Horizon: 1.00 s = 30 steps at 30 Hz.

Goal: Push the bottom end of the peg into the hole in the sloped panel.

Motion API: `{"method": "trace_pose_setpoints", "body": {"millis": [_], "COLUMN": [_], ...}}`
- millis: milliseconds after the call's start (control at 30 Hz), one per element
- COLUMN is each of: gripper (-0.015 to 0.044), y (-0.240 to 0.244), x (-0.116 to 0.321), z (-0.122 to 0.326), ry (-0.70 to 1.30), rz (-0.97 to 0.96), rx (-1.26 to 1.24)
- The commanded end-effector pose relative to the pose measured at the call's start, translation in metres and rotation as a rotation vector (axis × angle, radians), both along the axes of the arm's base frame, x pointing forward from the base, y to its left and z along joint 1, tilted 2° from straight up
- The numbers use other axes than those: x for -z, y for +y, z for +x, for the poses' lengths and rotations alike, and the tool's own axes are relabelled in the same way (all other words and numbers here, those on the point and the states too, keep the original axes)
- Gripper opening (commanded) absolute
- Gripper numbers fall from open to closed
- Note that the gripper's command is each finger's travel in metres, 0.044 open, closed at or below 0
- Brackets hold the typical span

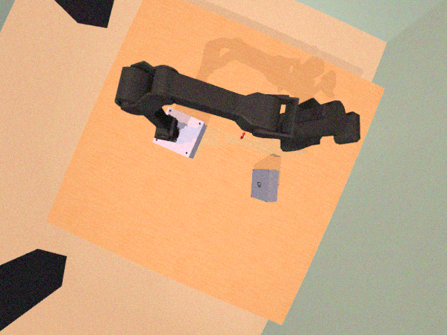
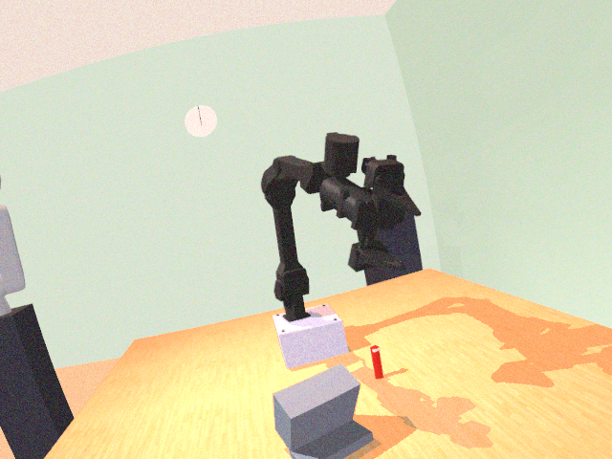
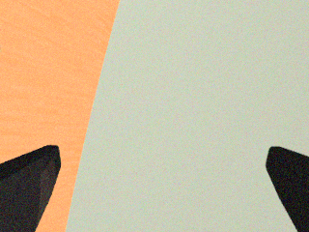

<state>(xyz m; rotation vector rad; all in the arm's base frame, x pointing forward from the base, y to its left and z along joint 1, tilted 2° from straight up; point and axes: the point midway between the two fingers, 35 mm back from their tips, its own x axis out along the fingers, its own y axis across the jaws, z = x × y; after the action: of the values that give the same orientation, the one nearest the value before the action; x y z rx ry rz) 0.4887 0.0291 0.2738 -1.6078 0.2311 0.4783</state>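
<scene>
The red peg stands upright on the table, between the robot base and the panel block but off to one side. It has a pale patch near its top. The grey panel block has one small dark-rimmed hole in its face. The hole does not show in the exterior view, and its exact shape is too small to tell. My gripper is open and empty, high above the table and away from the peg. The wrist view shows neither peg nor panel.
The white robot base stands behind the peg. The arm passes high over the table near the peg in the top view. The table edge crosses the left of the wrist view. Dark pedestals stand beyond the table.
</scene>
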Motion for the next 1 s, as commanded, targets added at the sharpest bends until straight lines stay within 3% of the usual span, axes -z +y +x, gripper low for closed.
{"method": "trace_pose_setpoints", "body": {"millis": [0,567,767,967], "gripper": [0.0440,0.0440,0.0440,0.0440], "y": [0.009,0.035,0.037,0.037], "x": [0.044,0.188,0.219,0.222], "z": [-0.012,-0.119,-0.169,-0.178], "ry": [0.155,0.816,1.037,1.063], "rz": [0.010,-0.030,-0.077,-0.083], "rx": [0.003,0.028,0.049,0.052]}}
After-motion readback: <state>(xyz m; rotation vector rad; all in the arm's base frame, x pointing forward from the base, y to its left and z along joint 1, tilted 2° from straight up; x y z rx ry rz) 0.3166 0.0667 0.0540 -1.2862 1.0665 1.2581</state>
